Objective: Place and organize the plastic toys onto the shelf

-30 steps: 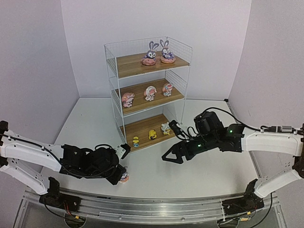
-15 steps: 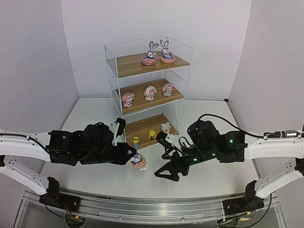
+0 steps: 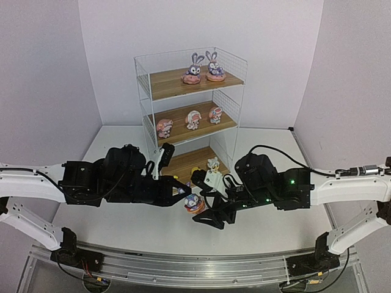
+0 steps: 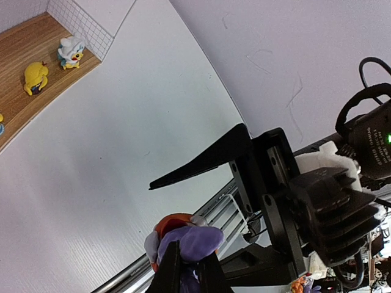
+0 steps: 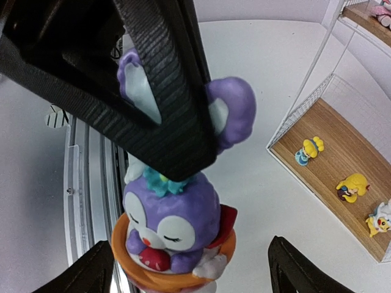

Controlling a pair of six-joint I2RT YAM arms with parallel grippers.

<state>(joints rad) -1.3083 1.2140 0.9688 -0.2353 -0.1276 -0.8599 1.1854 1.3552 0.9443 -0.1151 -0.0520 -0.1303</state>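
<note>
So, the left gripper has its jaws pressed together on the ears of one purple bunny, and the toy hangs below that pinch, face out, orange base at the bottom. It's over the white table, just in front of the shelf and lifted well clear of the tabletop.

The right gripper is spread wide right at the same toy. In its own wrist view you can see its two fingers standing out to either side of the bunny's base, with a gap on both sides, so it isn't gripping anything. From the left wrist view one of those black fingers sits just beside the toy, pointing across the table.

As for the shelf: two more purple bunnies stand side by side on the top board, toward its right end. Three pink-white figures are lined up along the middle board. Three small yellow and white ones sit in a row on the bottom board, though from above the arms cover part of that row.
</note>
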